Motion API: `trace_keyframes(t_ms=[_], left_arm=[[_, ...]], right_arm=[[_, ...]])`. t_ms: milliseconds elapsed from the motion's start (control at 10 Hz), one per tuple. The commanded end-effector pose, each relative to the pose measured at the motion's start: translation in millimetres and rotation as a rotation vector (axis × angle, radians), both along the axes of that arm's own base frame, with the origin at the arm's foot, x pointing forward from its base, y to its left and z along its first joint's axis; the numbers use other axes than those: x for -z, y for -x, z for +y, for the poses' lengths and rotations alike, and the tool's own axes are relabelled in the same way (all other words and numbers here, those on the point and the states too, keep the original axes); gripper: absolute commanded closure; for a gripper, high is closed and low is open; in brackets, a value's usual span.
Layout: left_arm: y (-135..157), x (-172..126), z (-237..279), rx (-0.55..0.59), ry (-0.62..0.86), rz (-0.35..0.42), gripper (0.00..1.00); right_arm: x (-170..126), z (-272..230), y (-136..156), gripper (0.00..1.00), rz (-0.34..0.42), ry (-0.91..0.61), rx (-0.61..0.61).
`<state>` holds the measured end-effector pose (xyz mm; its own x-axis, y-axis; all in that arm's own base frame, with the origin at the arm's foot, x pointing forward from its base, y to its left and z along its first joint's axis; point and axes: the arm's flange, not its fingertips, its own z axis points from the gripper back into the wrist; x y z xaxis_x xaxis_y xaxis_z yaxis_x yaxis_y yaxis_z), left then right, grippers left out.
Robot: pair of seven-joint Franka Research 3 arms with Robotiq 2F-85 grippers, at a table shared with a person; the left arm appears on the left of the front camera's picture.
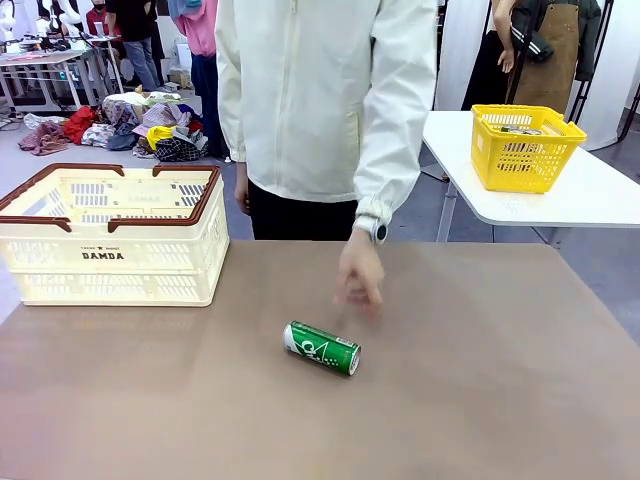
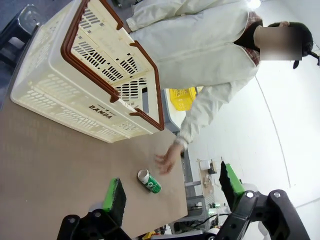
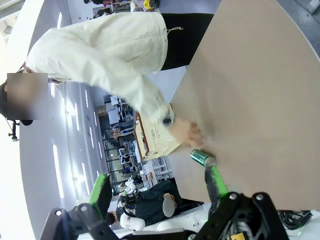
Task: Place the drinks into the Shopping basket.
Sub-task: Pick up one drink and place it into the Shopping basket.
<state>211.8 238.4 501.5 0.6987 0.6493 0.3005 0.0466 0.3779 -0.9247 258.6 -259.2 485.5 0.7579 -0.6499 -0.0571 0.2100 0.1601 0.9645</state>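
Note:
One drink, a green-and-white can, lies on its side near the middle of the brown table. A person's hand hovers just behind it, blurred, fingers down. The Shopping basket, cream-white with a brown rim and "DAMDA" on its side, stands at the table's far left. In the left wrist view my left gripper is open above the table, with the can far below between its green pads and the basket beyond. My right gripper is open too, with the can by its right finger.
A person in a cream jacket stands at the far edge. A small yellow basket sits on a separate white table at the back right. The brown tabletop is bare around the can.

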Motion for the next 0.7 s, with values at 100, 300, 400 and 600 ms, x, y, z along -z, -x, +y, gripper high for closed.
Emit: trace_keyframes(t_ms=[100, 300, 400, 600], left_arm=[[-59, -45, -81, 0.32, -0.197, -0.01, 0.0], [-117, -60, -172, 0.533, -0.362, 0.116, 0.0], [-137, -57, -226, 0.633, -0.457, 0.18, 0.0], [-148, -47, -345, 0.738, -0.703, 0.208, 0.0]], right_arm=[[-1, -2, 1, 0.0, -0.019, 0.013, -0.013], [-1, -2, 1, 0.0, -0.019, 0.013, -0.013], [-1, -2, 1, 0.0, -0.019, 0.013, -0.013], [-1, -2, 1, 0.0, -0.019, 0.013, -0.013]])
